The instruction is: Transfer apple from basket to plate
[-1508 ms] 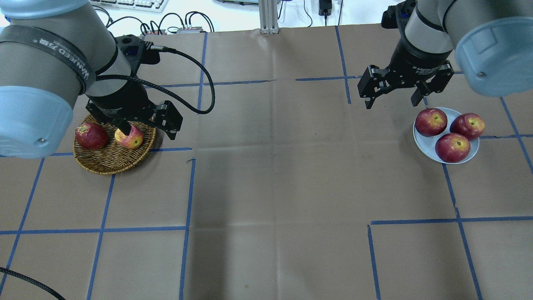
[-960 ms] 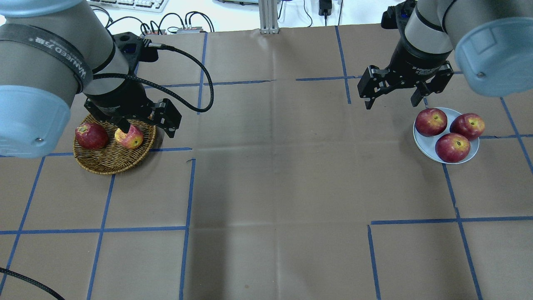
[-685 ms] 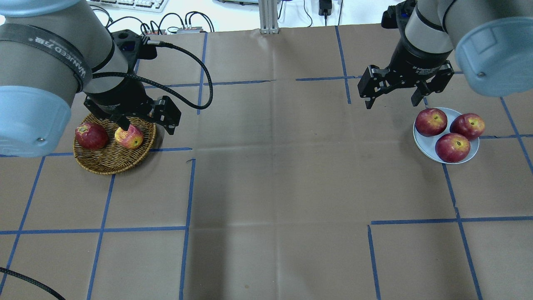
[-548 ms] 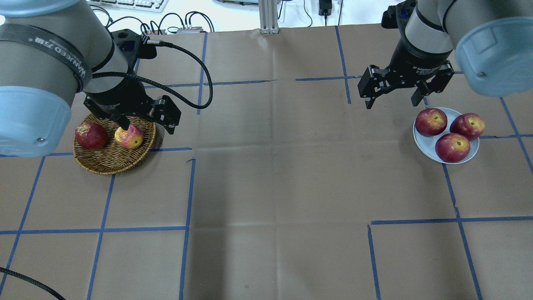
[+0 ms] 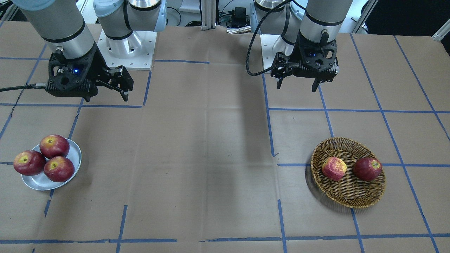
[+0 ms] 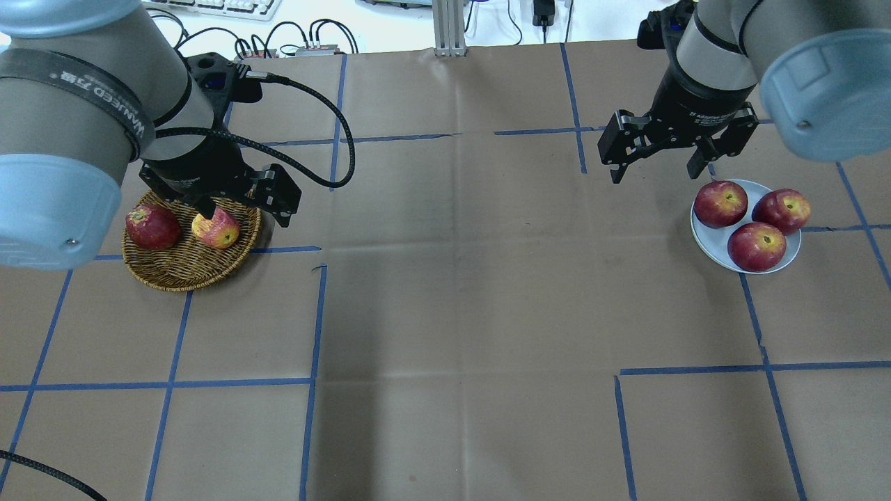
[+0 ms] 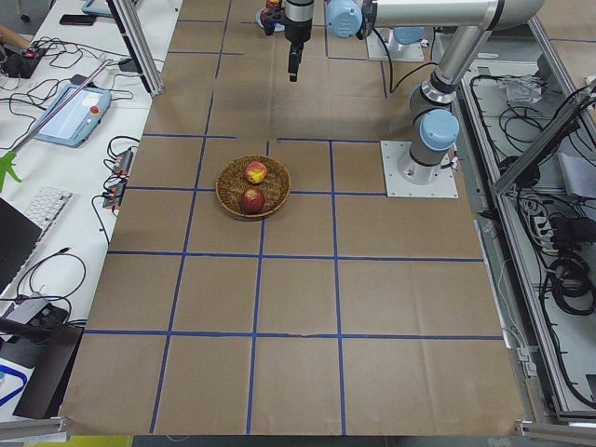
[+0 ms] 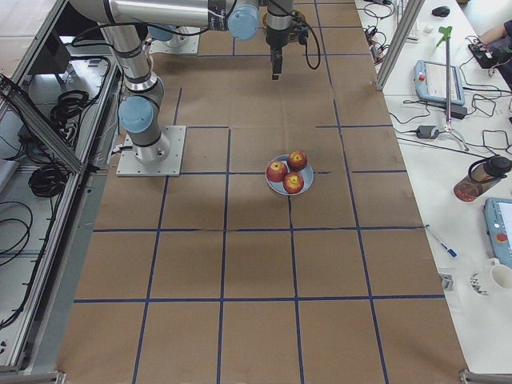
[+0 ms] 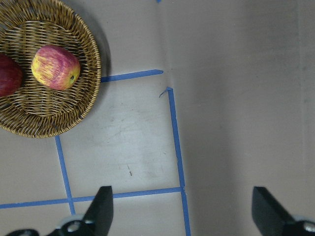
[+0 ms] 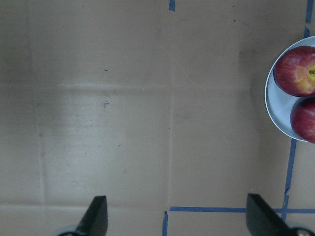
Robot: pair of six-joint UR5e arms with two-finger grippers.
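Note:
The pale pinkish-red and yellow apple (image 6: 217, 228) lies in the wicker basket (image 6: 188, 278) beside a dark red apple (image 6: 152, 227). It also shows in the front view (image 5: 334, 168) and in the left wrist view (image 9: 55, 67). My left gripper (image 6: 245, 212) is open and empty. It hangs high above the table, off to one side of the basket (image 5: 351, 203). My right gripper (image 6: 656, 174) is open and empty, raised near the white plate (image 6: 704, 240). The plate holds three dark red apples.
Brown paper with blue tape lines covers the table. In the left wrist view the basket (image 9: 74, 123) sits at the upper left, with bare paper under the fingers (image 9: 103, 211). In the right wrist view the plate (image 10: 275, 103) is at the right edge.
My left gripper has drifted slightly forward, away from the robot and stays open. Both apples in the basket lie where they were. The right arm has not moved.

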